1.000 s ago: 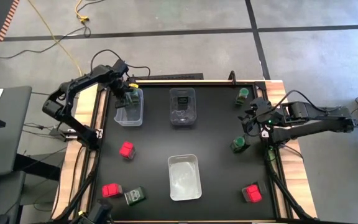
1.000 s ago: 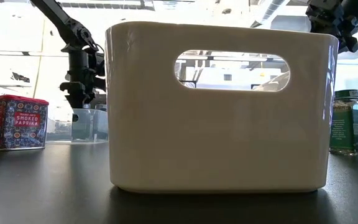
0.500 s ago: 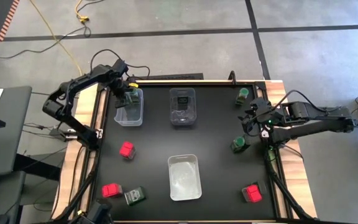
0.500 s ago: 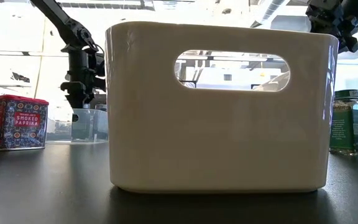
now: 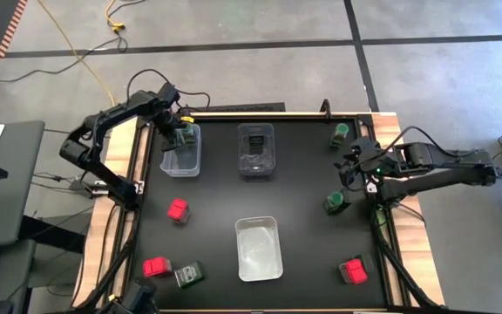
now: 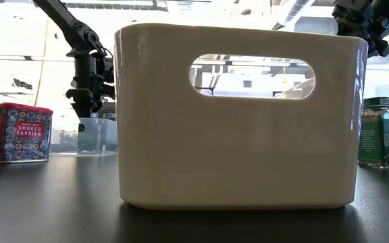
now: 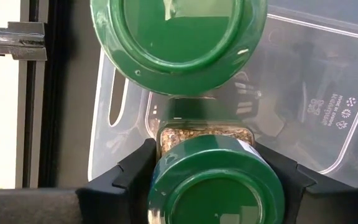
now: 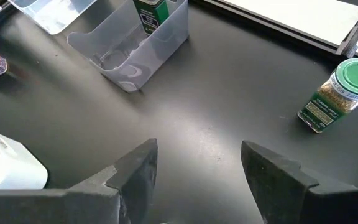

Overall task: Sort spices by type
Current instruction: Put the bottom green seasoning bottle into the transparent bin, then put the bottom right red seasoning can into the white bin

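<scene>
High view: left gripper [image 5: 181, 135] over the far-left clear bin [image 5: 181, 161], its load masked by the arm. Right gripper [image 5: 353, 170] near the right edge, between two green-lidded jars [image 5: 335, 203] [image 5: 341, 133]. Red packets [image 5: 178, 210] [image 5: 156, 266] [image 5: 352, 270] and a dark box [image 5: 188, 275] scattered toward the near edge; open tabletop mid-right.

Low view: nearly filled by the white bin [image 6: 238, 115], hiding most behind; smoked paprika tin [image 6: 17, 132] left, a jar [image 6: 375, 131] cut off right.

Left wrist view: fingers [image 7: 135, 171] clamped on a green-lidded jar [image 7: 216, 183], above a second jar [image 7: 179, 34] in the bin, partly cropped.

Right wrist view: jaws spread wide, empty, over bare black surface; one jar [image 8: 344, 93] beyond.
</scene>
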